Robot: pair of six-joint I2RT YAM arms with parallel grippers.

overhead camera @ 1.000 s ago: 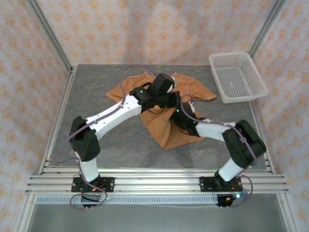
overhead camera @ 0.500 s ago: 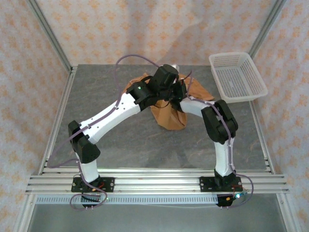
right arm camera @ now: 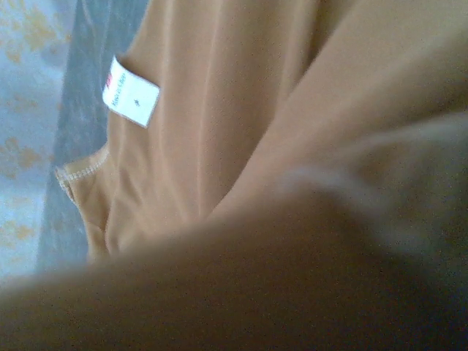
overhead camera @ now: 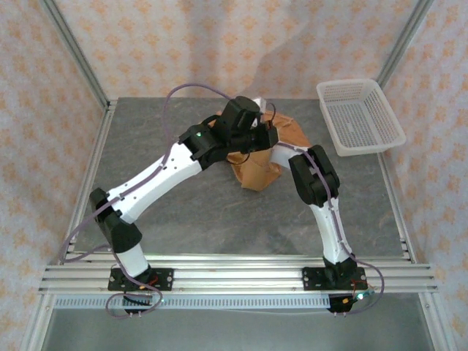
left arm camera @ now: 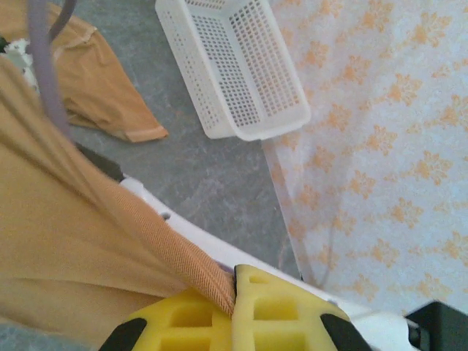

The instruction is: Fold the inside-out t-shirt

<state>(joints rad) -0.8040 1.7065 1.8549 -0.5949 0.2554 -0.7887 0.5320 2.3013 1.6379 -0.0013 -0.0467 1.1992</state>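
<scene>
The left gripper is pinching a ribbed, stitched edge of the inside-out t-shirt between its yellow finger pads. Its jaws are standing almost together, with only the cloth between them. From that pinch the tan fabric is stretching taut toward the upper left of the left wrist view, and a purple cable is passing behind it.

The right gripper is sitting against the cloth far below the left one, near the table. Its fingers are lost in blur and fabric, so I cannot tell how far apart they are or whether they are gripping anything. In the right wrist view the shirt is pressing close to the lens, and a small white label is showing on the fabric at the upper left.

From above, the shirt is hanging bunched from the left gripper, over the far middle of the grey table. One sleeve is lying flat on the table on the side toward the basket.

The white perforated plastic basket is sitting upright at the far right corner, near that sleeve but apart from it. Its mesh floor is showing bare from wall to wall.
</scene>
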